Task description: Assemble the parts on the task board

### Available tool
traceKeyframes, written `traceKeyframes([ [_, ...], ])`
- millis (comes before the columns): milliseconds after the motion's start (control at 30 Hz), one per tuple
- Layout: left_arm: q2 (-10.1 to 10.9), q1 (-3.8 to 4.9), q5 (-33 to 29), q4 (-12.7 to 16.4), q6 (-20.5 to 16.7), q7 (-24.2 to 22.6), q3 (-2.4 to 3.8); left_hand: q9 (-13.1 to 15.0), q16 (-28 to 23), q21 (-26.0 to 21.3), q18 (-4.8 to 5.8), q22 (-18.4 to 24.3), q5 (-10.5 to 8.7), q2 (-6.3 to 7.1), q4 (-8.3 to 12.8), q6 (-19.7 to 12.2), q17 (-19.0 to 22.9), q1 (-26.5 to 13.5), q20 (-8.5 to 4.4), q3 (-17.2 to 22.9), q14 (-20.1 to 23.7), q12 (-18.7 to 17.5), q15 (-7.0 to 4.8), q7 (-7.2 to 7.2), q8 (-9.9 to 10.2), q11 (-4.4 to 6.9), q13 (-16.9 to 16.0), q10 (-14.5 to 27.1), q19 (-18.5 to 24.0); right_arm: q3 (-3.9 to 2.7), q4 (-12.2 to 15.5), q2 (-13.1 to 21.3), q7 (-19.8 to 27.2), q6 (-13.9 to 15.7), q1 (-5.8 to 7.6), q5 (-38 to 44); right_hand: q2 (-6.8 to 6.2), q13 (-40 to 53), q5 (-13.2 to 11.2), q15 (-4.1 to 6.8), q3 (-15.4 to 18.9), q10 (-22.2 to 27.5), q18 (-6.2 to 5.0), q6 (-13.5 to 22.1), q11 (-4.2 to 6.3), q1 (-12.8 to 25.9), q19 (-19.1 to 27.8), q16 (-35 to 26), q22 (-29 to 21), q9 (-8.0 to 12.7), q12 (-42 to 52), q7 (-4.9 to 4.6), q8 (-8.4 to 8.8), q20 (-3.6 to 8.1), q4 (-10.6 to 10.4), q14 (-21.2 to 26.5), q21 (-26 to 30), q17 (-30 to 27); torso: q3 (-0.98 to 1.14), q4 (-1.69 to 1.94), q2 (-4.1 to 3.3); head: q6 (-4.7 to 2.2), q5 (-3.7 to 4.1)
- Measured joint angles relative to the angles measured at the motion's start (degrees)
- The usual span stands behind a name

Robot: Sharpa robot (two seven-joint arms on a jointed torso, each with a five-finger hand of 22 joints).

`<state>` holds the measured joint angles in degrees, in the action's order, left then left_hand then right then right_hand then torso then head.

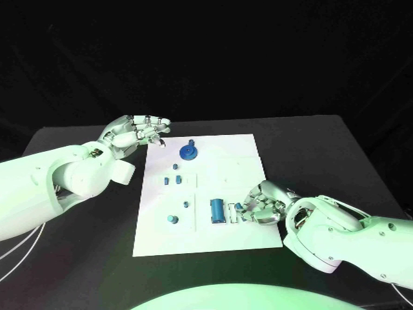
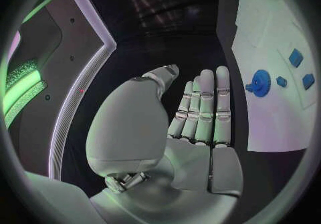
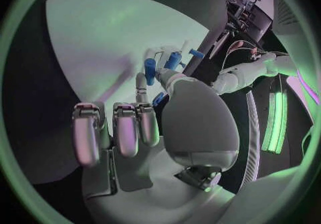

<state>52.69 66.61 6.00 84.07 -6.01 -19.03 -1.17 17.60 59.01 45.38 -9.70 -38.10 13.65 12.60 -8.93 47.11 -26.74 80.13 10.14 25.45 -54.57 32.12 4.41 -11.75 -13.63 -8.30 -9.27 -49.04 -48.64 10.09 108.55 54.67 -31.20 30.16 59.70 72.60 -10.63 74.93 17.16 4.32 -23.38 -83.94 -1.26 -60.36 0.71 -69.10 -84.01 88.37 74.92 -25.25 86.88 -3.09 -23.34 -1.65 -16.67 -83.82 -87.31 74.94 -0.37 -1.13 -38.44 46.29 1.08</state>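
Observation:
The white task board (image 1: 234,161) lies in the middle of the black table. On its far end sits a round blue part with a knob (image 1: 189,152) (image 2: 259,82), with small blue blocks (image 1: 175,179) (image 2: 295,57) below it. A blue cylinder (image 1: 216,211) (image 3: 150,69) lies near the front. My right hand (image 1: 265,205) (image 3: 144,122) hovers at the board's right edge beside the cylinder. Its thumb and one finger pinch a small blue part (image 1: 239,208) (image 3: 159,99), and its other fingers are curled in. My left hand (image 1: 137,132) (image 2: 200,112) hovers off the board's far left corner, fingers straight and holding nothing.
Two small round blue parts (image 1: 172,219) (image 1: 186,205) lie at the board's front left. An empty white holder sits between the cylinder and my right hand. Bare black table (image 1: 86,258) surrounds the board on all sides.

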Motion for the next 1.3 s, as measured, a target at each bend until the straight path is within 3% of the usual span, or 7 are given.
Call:
traceKeyframes([
  [500,-0.01,0.0,0.24,0.03,0.24,0.0,0.0,0.0,0.0,0.0,0.0,0.06,0.0,0.0,0.0,0.0,0.0,0.0,0.0,0.0,0.0,0.0,0.0,0.0,0.0,0.0,0.0,0.0,0.0,-0.02,-1.47,-1.9,1.16,2.5,-0.36,-4.89,0.08,0.0,0.0,0.0,0.31,0.0,0.0,-0.31,-0.01,0.65,0.0,0.0,-0.01,0.27,0.24,0.31,0.08,0.0,0.0,0.0,0.0,-0.01,0.02,0.01,0.0,0.11,-0.07],
  [1300,-0.06,0.0,0.61,-0.01,0.63,0.15,0.0,0.06,0.0,-0.09,0.0,0.18,0.0,0.0,0.0,0.0,-0.04,0.0,0.0,0.0,0.0,0.0,0.0,0.0,0.0,0.0,0.0,0.0,0.0,-0.08,-2.49,-2.93,1.17,0.51,-0.6,-6.16,-0.15,0.0,-0.24,-0.01,0.86,0.0,0.0,-0.04,-0.01,1.15,0.0,0.0,0.03,0.42,0.24,0.02,0.41,-0.01,0.06,0.0,0.69,-0.02,0.0,0.01,0.04,0.25,-0.22],
])
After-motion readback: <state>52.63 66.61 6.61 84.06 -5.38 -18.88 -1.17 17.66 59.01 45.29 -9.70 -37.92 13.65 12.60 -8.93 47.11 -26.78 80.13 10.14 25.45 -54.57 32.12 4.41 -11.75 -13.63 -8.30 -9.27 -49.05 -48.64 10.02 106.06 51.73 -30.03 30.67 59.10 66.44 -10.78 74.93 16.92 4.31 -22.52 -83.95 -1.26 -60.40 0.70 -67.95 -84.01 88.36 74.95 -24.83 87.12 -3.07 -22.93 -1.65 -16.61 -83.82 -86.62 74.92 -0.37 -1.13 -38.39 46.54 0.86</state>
